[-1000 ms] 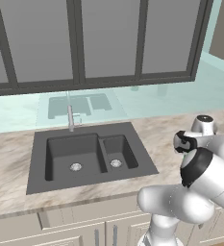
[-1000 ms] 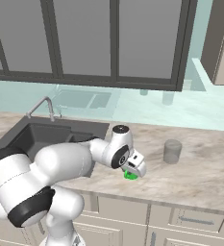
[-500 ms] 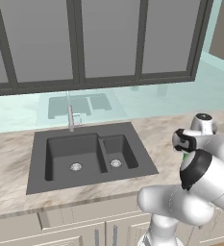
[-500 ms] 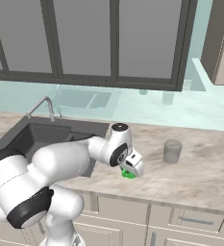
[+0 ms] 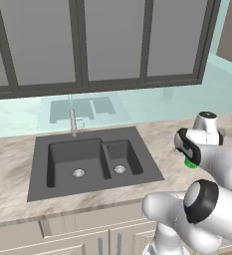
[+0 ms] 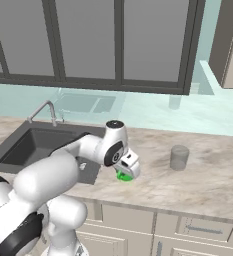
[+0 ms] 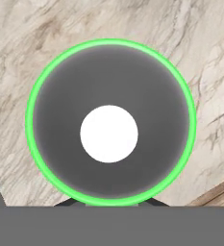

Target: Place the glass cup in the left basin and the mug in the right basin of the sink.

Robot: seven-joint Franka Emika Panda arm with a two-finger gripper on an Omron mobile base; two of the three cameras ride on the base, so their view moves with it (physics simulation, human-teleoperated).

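My gripper is shut on the rim of the green mug, low over the marble counter just right of the sink. In the hand view I look straight down into the mug, with my fingertips at its near rim. From the left base view the mug peeks out below the hand. The glass cup stands upright on the counter, further right. The wide left basin and the narrow right basin hold nothing.
A slim faucet rises behind the sink. The counter's front edge runs close below the mug. Glass-fronted cabinets hang above the backsplash.
The hand with the mug has shifted a little to the left, towards the sink. The glass cup has not moved.
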